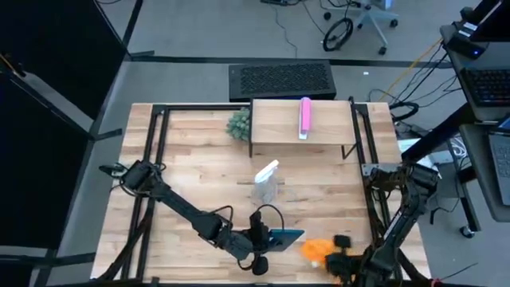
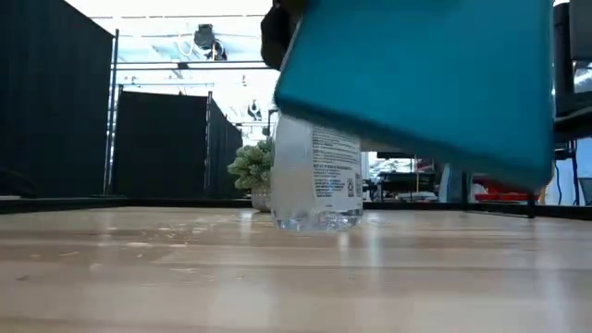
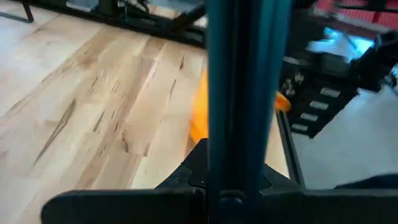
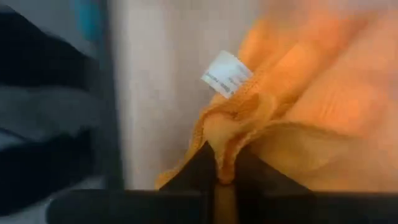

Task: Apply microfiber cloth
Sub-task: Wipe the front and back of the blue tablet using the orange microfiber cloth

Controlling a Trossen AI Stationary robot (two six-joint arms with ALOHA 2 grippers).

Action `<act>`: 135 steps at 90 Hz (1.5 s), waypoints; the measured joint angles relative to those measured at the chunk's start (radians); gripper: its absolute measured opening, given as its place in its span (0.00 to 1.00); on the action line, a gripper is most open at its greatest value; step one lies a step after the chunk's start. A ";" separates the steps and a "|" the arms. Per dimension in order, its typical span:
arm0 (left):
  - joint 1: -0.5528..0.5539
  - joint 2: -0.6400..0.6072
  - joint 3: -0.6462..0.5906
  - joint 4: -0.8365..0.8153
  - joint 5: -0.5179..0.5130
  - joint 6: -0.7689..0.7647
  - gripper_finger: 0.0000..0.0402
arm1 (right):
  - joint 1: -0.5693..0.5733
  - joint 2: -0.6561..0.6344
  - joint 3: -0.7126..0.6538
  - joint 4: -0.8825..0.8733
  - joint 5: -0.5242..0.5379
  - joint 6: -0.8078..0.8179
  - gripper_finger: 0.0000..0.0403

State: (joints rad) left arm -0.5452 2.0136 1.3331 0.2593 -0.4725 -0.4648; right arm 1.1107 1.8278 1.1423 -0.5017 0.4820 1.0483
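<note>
The right gripper (image 4: 217, 177), jaws clenched on the microfiber cloth (image 1: 315, 250), sits just beside the teal-cased tablet (image 1: 285, 238) that the left gripper (image 1: 259, 239) grips edge-up.

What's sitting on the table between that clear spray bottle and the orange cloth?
In the high view, the teal tablet, held off the table by the left tool, lies between the spray bottle and the orange cloth; the rest is bare wood.

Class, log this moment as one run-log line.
left gripper: shut on tablet, lifted | right gripper: shut on microfiber cloth | cloth beside tablet
</note>
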 joint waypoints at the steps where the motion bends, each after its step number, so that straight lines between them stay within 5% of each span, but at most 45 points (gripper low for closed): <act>1: 0.001 0.000 0.000 0.001 0.000 0.000 0.02 | -0.002 0.000 0.005 0.003 0.008 -0.021 0.01; 43: 0.009 -0.001 0.000 0.031 0.034 -0.026 0.02 | -0.124 -0.003 0.357 -0.281 0.595 -0.620 0.00; 63: 0.012 0.000 -0.003 0.043 0.036 -0.019 0.02 | -0.243 0.021 0.322 -0.238 0.422 -0.626 0.00; 84: 0.010 0.003 -0.003 0.054 0.036 0.007 0.02 | -0.250 0.087 0.306 -0.184 0.321 -0.626 0.00; 135: 0.006 -0.005 0.003 0.049 0.020 0.011 0.02 | -0.217 -0.073 0.389 -0.597 0.511 -0.482 0.00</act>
State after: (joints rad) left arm -0.5392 2.0081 1.3365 0.3080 -0.4525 -0.4538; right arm 0.8941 1.7547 1.5317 -1.0982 0.9926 0.5660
